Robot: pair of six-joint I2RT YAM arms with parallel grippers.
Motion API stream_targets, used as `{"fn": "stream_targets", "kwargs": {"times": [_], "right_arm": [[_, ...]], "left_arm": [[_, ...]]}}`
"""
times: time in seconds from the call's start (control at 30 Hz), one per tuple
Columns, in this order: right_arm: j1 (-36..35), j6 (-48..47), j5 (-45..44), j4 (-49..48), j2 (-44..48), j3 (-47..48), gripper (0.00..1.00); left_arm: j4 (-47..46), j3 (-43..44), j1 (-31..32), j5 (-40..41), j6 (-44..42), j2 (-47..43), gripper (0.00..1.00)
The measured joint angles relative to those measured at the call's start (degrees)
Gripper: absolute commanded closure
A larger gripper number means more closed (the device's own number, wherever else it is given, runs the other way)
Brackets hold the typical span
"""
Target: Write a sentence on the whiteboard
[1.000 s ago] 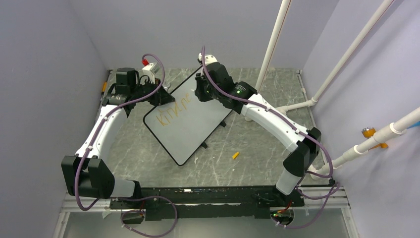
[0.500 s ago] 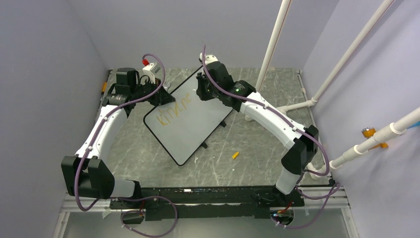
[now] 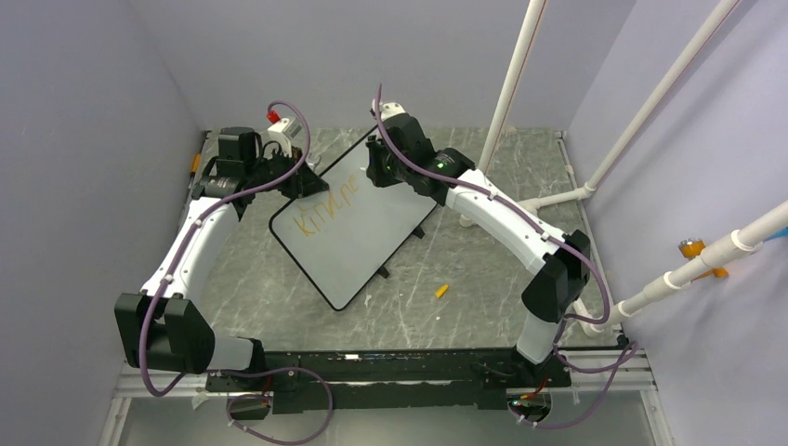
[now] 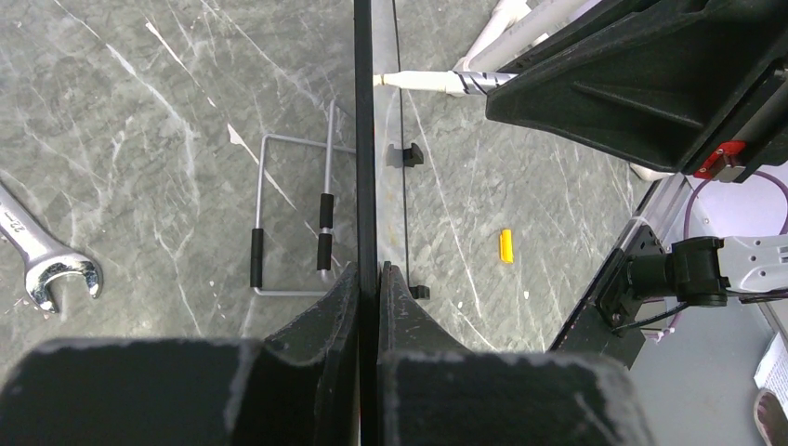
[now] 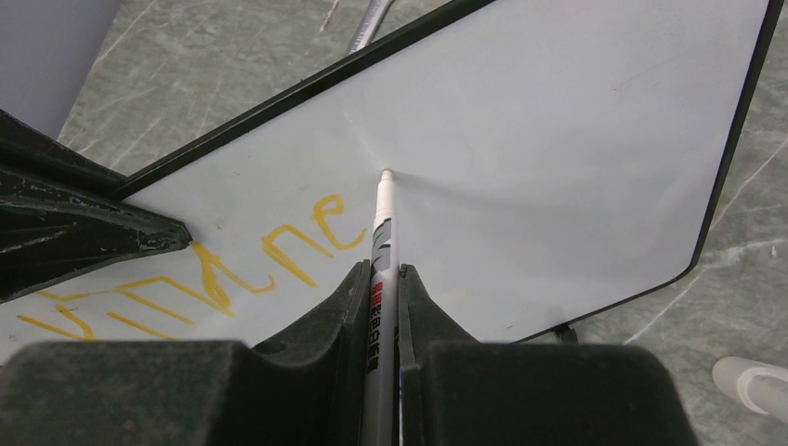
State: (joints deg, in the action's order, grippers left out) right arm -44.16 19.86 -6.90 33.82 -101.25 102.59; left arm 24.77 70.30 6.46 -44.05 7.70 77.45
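Grips marker (image 5: 382, 223) in right gripper (image 5: 383, 272), tip against whiteboard (image 5: 558, 139) mid-frame, just right of sentence (image 5: 232, 269); clamps whiteboard edge in left gripper (image 4: 369, 276), lower centre.

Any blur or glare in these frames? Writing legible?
Top external: evenly lit, sharp, no glare on the whiteboard, the sentence small. Left wrist: left gripper soft up close, table sharp, whiteboard edge-on. Right wrist: right gripper blurred, marker tip and sentence crisp, faint shadow at tip.
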Motion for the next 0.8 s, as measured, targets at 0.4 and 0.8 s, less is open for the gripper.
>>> {"fn": "stream_targets", "kwargs": {"times": [0.4, 0.8], "right_arm": [[0.26, 0.11, 1.95, -0.48, 0.00, -0.50, 1.00], [0.20, 0.28, 4.00, -1.29, 1.07, -4.79, 1.00]], "left_arm": [[0.09, 0.00, 0.00, 0.37, -0.04, 0.00, 1.00], [0.42, 0.00, 0.00, 1.68, -0.11, 0.00, 1.00]]}}
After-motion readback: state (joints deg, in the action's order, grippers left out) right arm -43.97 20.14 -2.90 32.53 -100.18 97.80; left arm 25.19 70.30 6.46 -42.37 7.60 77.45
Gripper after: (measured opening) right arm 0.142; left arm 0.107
